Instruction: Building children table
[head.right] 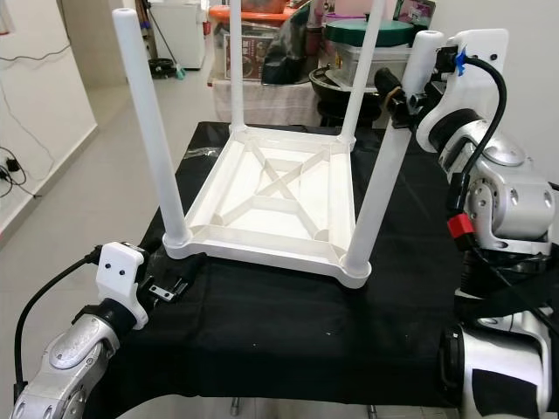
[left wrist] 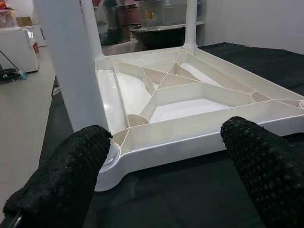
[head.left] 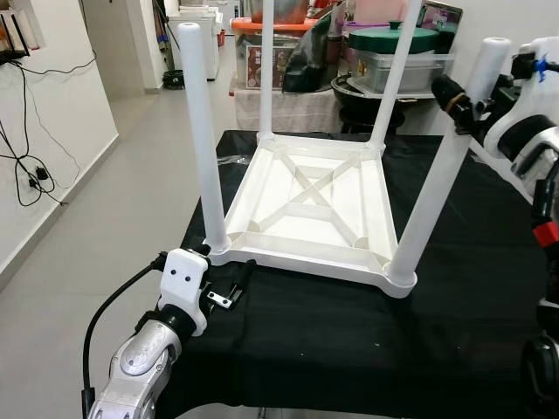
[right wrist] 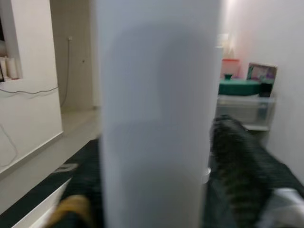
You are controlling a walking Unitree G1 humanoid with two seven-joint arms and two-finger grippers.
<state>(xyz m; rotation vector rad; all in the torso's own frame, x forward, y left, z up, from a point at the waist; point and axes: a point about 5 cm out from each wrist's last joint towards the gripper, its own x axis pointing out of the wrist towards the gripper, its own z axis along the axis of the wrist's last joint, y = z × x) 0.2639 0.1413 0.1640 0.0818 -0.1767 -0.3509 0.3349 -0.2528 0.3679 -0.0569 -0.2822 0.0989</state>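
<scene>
A white plastic children's table (head.left: pixel 306 202) lies upside down on the black cloth, with all its legs pointing up. My right gripper (head.right: pixel 397 92) is up near the top of the near right leg (head.left: pixel 441 175). It is shut on that leg, which stands between the fingers (right wrist: pixel 240 161) in the right wrist view. My left gripper (head.left: pixel 236 281) is held above the cloth just in front of the table's near left corner, by the near left leg (head.left: pixel 201 131). It is open, and its fingers (left wrist: pixel 71 171) are spread wide with nothing between them.
The black cloth (head.left: pixel 349 349) covers a work surface whose left edge drops to bare floor (head.left: pixel 131 192). Behind it stand shelves with boxes, a black pot and a green lid (head.left: pixel 393 37). Cables (head.left: pixel 26 166) hang on the left wall.
</scene>
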